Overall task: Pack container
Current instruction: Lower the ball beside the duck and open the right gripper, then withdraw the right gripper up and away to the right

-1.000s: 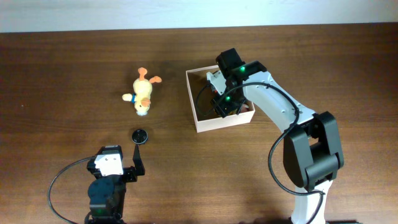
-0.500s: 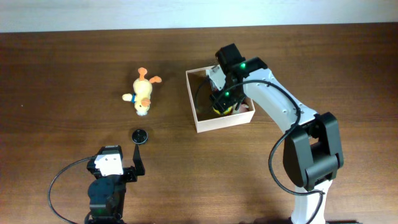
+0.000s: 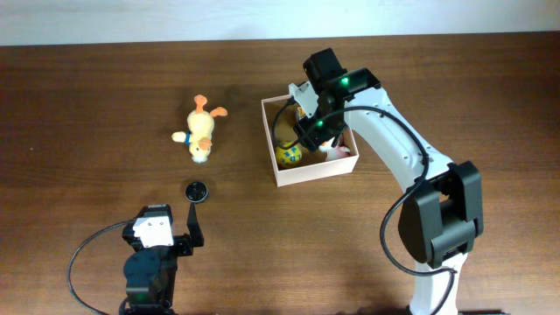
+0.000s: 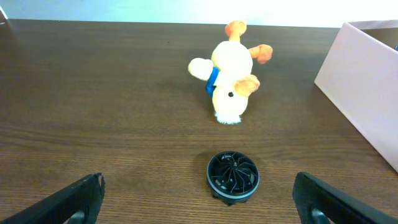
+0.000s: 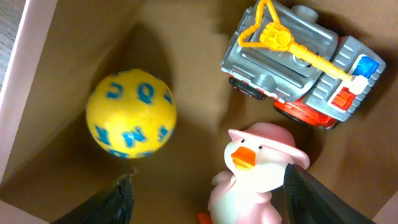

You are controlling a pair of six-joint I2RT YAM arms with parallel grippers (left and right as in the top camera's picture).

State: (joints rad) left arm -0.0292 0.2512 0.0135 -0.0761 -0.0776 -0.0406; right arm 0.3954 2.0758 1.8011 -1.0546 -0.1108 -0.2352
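The container point(image 3: 308, 173), a shallow white box with a tan inside point(image 5: 186, 155), holds a yellow ball with blue letters point(image 5: 131, 114) point(image 3: 289, 155), a pink-hatted duck figure point(image 5: 255, 168) and a grey and red toy truck point(image 5: 298, 68). My right gripper point(image 5: 208, 205) point(image 3: 315, 127) is open and empty above the box, the duck between its fingers' span. A yellow plush duck point(image 3: 201, 131) point(image 4: 231, 74) and a small black round disc point(image 3: 197, 191) point(image 4: 232, 177) lie on the table left of the box. My left gripper point(image 4: 199, 208) point(image 3: 175, 241) is open, near the disc.
The dark wood table point(image 3: 105, 96) spreads around. The box's white wall point(image 4: 367, 87) shows at the right of the left wrist view. The right arm point(image 3: 394, 149) reaches in from the lower right.
My right gripper has lifted and moved back over the box, uncovering the yellow ball, which now lies in the box. The left arm has not moved.
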